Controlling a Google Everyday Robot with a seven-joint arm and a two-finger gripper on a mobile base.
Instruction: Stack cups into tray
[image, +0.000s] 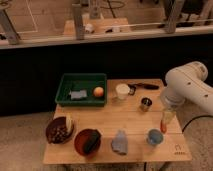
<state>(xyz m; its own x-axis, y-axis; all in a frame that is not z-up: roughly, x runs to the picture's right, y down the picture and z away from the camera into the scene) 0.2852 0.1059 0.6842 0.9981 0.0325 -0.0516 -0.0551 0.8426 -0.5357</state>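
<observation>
Pale wooden surface (115, 117) before a dark wall: at its back-left lies the green tray (67, 97), long axis running left to right along the far edge, with no cup in it yet. Right of it stand the white cup (122, 91), the steel cup (145, 104) and, near the front edge, the light blue cup (154, 137), all upright, mouths up, apart from one another. My end effector (164, 126) hangs released and empty just right of them, between steel and blue. I judge the first pickup is still to come; next I must lower over one rim and close.

End effector (165, 121) blurred near table (127, 119) right edge.
</observation>
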